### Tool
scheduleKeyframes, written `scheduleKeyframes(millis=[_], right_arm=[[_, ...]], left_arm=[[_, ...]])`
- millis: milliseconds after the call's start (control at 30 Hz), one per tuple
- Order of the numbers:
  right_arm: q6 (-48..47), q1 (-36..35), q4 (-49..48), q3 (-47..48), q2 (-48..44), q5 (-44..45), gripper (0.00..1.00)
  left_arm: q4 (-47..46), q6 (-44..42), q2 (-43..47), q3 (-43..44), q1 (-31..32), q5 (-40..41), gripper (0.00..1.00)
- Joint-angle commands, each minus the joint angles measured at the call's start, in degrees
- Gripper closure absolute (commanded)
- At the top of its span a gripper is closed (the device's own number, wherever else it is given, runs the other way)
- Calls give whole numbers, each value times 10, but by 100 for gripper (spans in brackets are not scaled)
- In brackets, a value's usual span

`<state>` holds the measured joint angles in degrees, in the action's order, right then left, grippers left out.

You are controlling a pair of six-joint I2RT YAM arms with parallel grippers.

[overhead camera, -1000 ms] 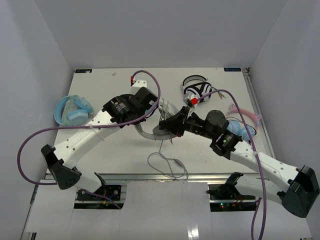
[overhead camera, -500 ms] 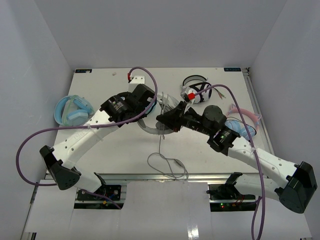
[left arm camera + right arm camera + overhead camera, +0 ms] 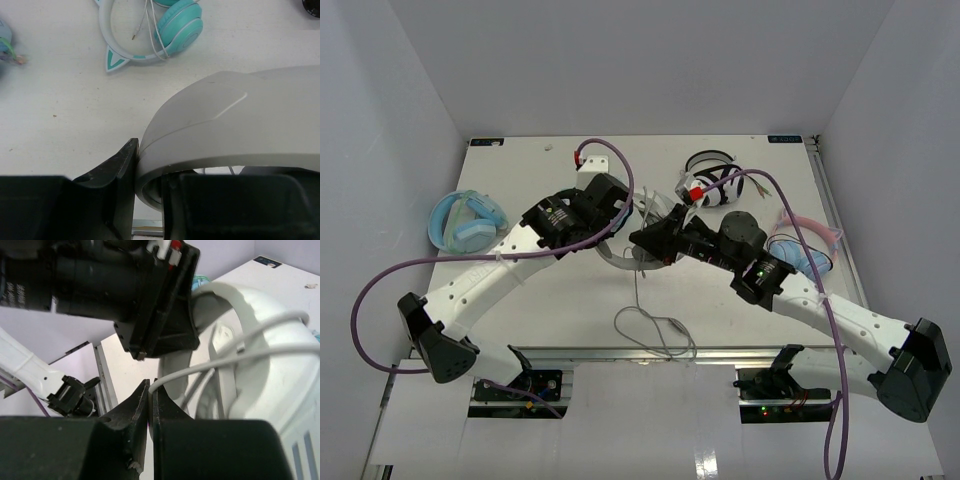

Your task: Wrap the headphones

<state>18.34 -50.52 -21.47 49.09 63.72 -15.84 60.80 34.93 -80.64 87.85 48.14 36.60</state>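
Note:
The light grey headphones (image 3: pixel 613 258) hang above the middle of the table between both arms. My left gripper (image 3: pixel 625 212) is shut on the headphones' broad grey headband (image 3: pixel 225 125), which fills the left wrist view; the jaws (image 3: pixel 150 172) clamp its curved end. My right gripper (image 3: pixel 642 238) is shut on the thin grey cable (image 3: pixel 210 367), which is pinched right at the fingertips (image 3: pixel 151 387) and runs across the pale cup (image 3: pixel 265 390). The rest of the cable drops down to a loose loop on the table (image 3: pixel 655 325).
Pale blue headphones (image 3: pixel 467 222) lie at the left edge. Black-and-white striped headphones (image 3: pixel 712 180) sit at the back right of centre. Cat-ear headphones with blue cups (image 3: pixel 805 245) lie at the right, and a teal pair shows in the left wrist view (image 3: pixel 175 30).
Both grippers have shifted a little toward the back of the table with the headphones. The right gripper carried the cable up and left; the loop on the table stayed put.

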Motion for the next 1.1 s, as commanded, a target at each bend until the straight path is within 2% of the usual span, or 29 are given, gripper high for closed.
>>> scheduleKeyframes(millis=[0,233,500,633,1067], right_arm=[[-9,-23,-16,-42,-24,0,91],[-22,-44,-30,-79,-46,52,78],[-30,-55,-33,-84,-32,71,76],[-43,-60,-58,-103,-26,100,71],[-89,-65,-362,-219,28,134,58]], left_arm=[[-62,60,46,53,-6,5,100],[-71,70,62,54,-5,8,100],[-79,81,77,45,-5,14,100],[-74,82,83,54,-6,10,100],[-98,95,132,30,-5,-26,100]])
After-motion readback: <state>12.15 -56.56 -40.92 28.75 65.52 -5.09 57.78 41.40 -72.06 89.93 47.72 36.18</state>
